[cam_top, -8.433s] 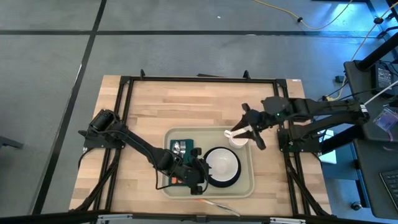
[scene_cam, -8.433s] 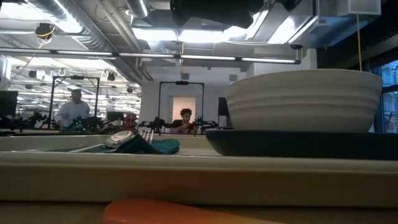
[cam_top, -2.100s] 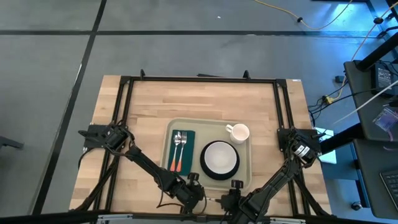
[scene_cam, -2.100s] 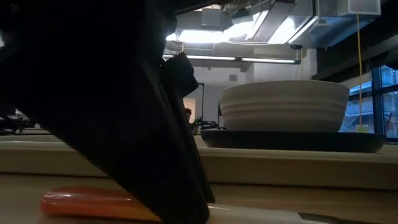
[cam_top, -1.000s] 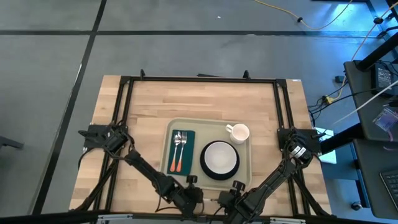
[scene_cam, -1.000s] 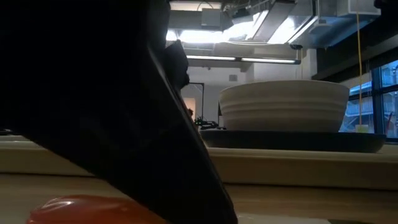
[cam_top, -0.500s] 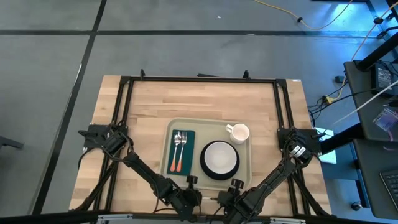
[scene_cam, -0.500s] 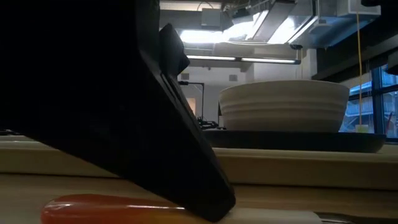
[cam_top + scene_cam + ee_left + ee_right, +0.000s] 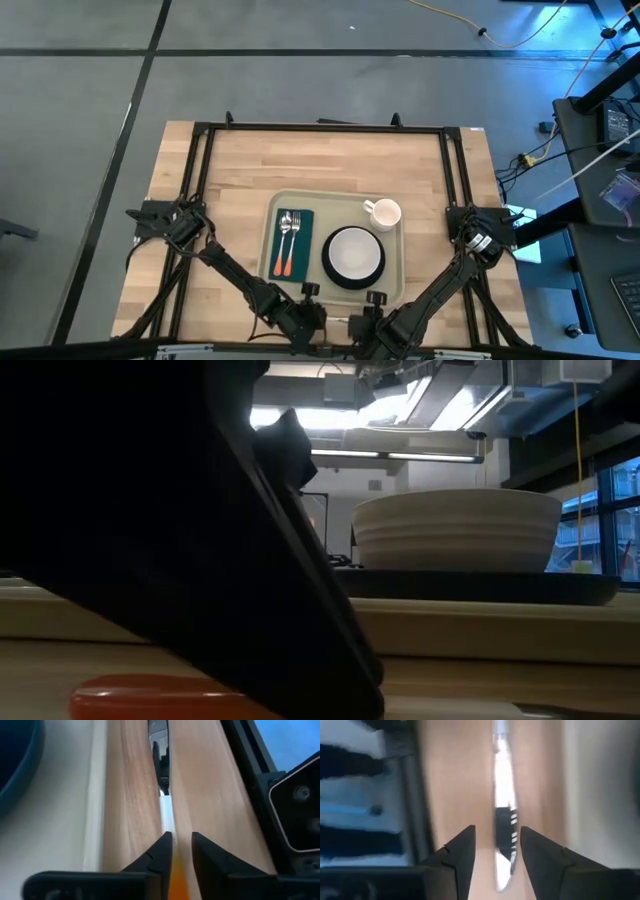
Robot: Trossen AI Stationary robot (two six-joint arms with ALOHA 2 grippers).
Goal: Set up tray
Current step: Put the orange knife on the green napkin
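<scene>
Left gripper (image 9: 318, 322) low at the near table edge, just in front of the tray's near rim. In its wrist view its fingertips (image 9: 165, 845) stand a narrow gap apart, straddling the orange handle (image 9: 178, 879) of a knife lying on the wood. Whether the pads touch the handle, cannot tell. Knife blade (image 9: 160, 757) runs on ahead, parallel to the tray rim.

Tray (image 9: 396, 286), beige, sits at the near middle of the wooden table (image 9: 240, 170). On it, left to right: green napkin (image 9: 303, 243) carrying a spoon (image 9: 284, 223) and fork (image 9: 295, 226), both orange-handled; white bowl (image 9: 353, 251) on a dark plate (image 9: 326, 266); white mug (image 9: 384, 212) in the far right corner.

Right gripper (image 9: 352, 326) also at the near edge, facing the left one. Fingers (image 9: 461, 851) spread either side of the blade tip, not touching it.
</scene>
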